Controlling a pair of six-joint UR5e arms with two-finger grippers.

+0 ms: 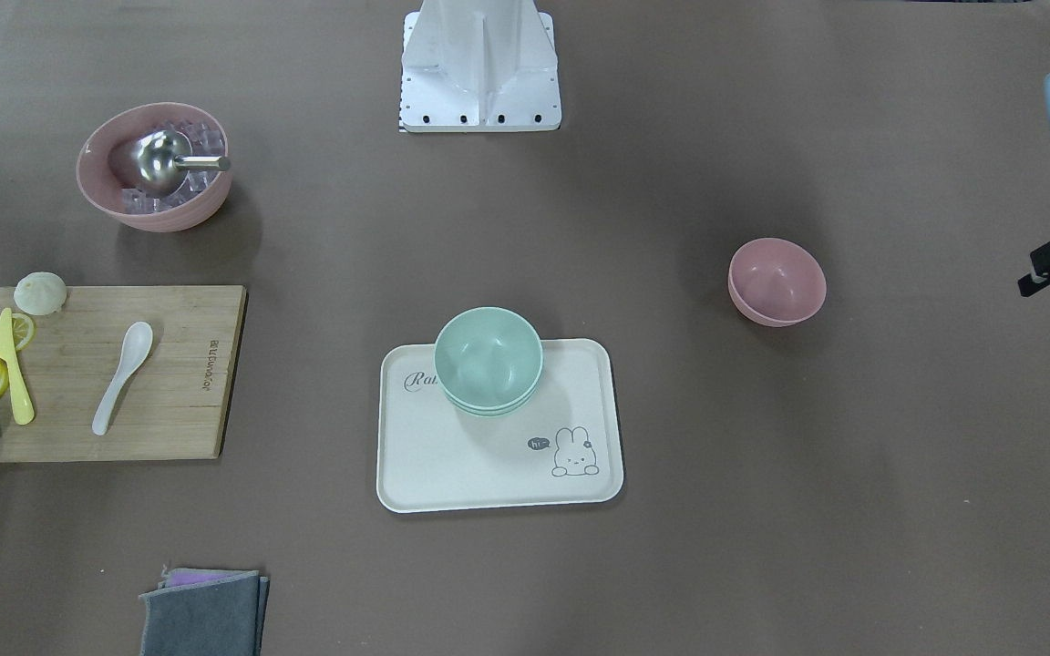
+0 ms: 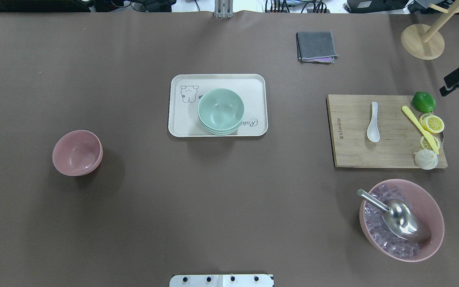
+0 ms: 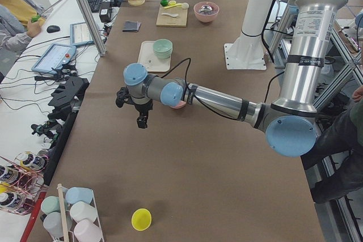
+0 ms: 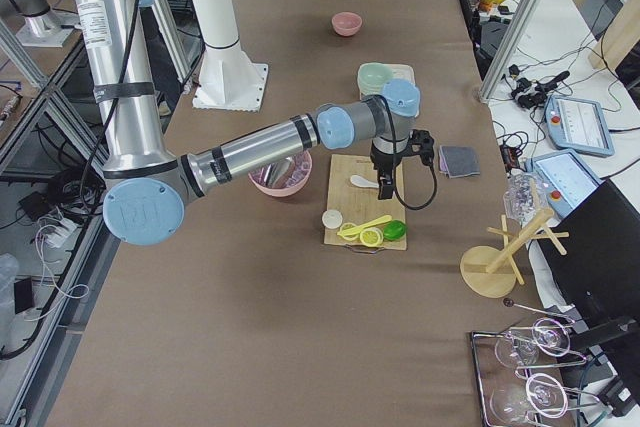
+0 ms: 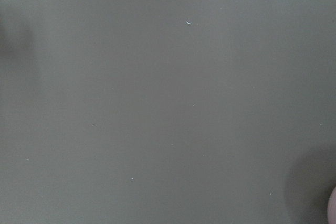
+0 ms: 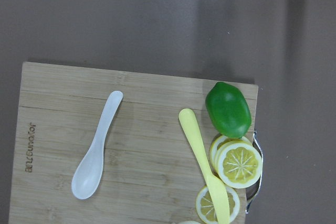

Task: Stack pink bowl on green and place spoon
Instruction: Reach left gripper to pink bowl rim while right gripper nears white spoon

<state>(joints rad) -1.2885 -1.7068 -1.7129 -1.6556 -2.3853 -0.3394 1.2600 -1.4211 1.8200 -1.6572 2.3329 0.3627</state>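
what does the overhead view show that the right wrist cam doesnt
Only the overhead view: the empty pink bowl alone on the bare table, the green bowls stacked on the tray, and the large pink bowl of ice with a metal scoop in it. Only the right wrist view: nothing new, just a closer look. Both: the white spoon lying on the cutting board, with the yellow knife, lime and lemon slices.
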